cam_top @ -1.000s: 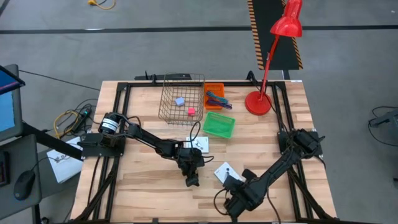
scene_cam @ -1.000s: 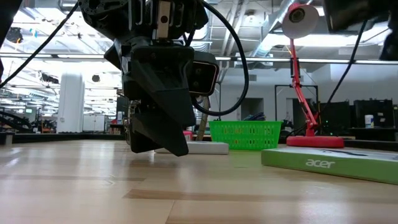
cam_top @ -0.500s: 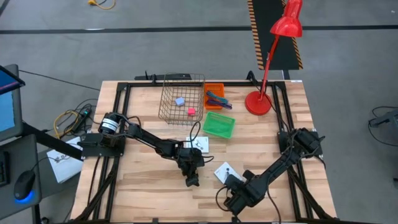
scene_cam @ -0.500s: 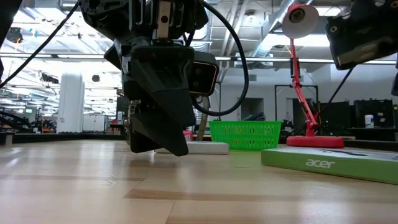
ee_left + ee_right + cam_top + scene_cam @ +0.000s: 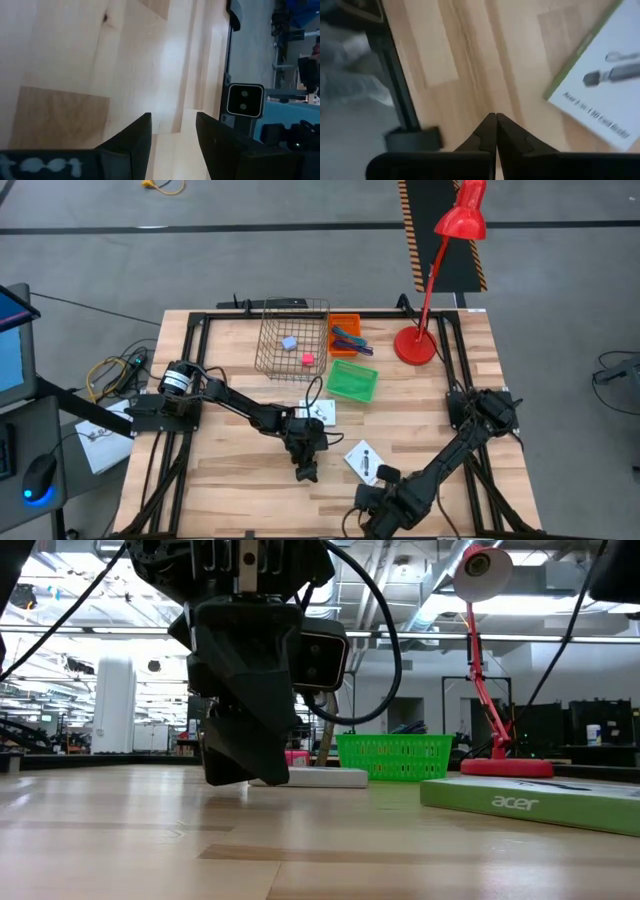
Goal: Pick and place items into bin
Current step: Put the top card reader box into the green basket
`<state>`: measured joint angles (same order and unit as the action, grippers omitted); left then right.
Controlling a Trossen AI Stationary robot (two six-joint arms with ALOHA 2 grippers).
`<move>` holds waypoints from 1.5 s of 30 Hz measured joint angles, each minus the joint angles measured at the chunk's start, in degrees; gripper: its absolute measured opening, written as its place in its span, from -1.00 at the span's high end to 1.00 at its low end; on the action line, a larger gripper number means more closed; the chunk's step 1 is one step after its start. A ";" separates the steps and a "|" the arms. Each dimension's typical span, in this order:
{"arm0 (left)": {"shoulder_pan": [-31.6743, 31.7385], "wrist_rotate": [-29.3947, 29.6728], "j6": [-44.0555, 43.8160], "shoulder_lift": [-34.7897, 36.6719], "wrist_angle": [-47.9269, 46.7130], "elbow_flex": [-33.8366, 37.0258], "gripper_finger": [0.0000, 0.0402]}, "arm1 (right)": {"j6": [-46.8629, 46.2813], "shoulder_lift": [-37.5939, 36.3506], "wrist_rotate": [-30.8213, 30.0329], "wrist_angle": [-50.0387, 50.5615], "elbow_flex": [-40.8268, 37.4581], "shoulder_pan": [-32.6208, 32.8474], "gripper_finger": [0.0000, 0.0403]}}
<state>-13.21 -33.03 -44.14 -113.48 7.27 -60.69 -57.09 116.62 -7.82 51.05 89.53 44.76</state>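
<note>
White packet [image 5: 363, 459] lies flat on bench [image 5: 230, 470], long axis diagonal, w/ right gripper [image 5: 495, 131] clenched empty, left gripper [image 5: 172, 131] released.

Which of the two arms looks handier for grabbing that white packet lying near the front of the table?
Probably the right: its gripper sits just in front of the white packet, though shut. The left gripper is open, slightly farther off.
</note>
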 joint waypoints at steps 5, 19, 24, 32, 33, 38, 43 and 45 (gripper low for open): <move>0.00 0.43 0.04 0.03 -0.02 0.00 0.29 | 7.61 -0.01 -0.23 5.73 0.12 -0.33 0.94; 0.02 2.23 0.06 0.03 -0.02 0.00 0.29 | 28.05 -0.10 -0.73 8.48 -1.91 -6.05 0.31; 0.00 2.24 0.11 0.03 -0.04 0.00 0.29 | 32.07 -0.09 1.96 6.03 -5.15 -6.66 0.17; 0.02 2.23 0.43 0.03 -0.07 0.00 0.29 | 33.33 -0.91 2.75 -2.60 -13.38 -6.61 0.11; 0.02 2.24 0.43 0.03 -0.07 0.00 0.29 | 33.42 -0.99 2.43 -3.76 -14.29 -6.55 0.12; 0.02 2.26 0.46 0.03 -0.07 0.00 0.29 | 30.14 -1.50 1.60 -8.28 -17.64 -6.55 0.31; 0.01 2.31 0.44 0.03 -0.11 0.00 0.29 | 26.70 -1.75 3.47 -13.31 -19.10 -6.26 0.84; 0.02 2.36 0.45 0.03 -0.11 0.00 0.29 | 25.61 -1.75 4.14 -15.30 -19.34 -6.03 0.94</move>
<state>-13.19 -30.67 -43.69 -113.45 7.16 -60.69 -31.48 114.87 -3.69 35.75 70.19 38.73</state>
